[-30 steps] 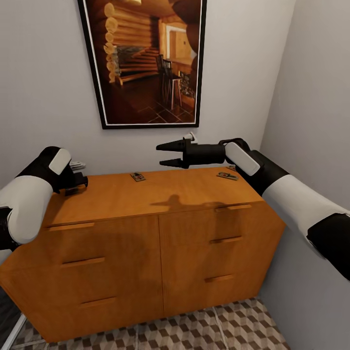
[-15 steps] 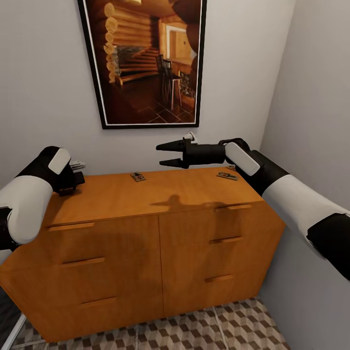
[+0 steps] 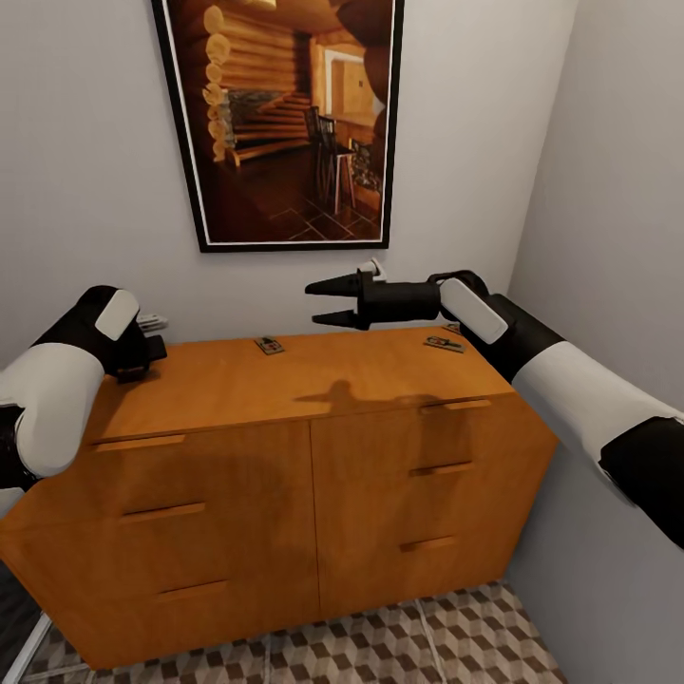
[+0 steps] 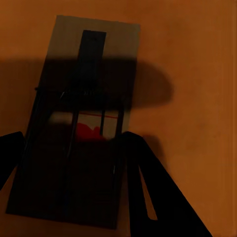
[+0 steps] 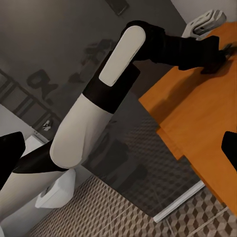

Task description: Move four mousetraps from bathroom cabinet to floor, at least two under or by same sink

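Mousetrap (image 4: 79,123): flat dark plate, thin wires.

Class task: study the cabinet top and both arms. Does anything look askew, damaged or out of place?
Nothing looks damaged. Three mousetraps lie flat on the cabinet top, each slightly skewed to its edges. A fourth lies between the left gripper fingers.

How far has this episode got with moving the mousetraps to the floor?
Early. No trap lies on the visible bathroom floor. Three mousetraps rest on the cabinet. The left gripper is down over a fourth trap, fingers straddling it, grip unconfirmed. The right gripper hovers open. All placing remains.
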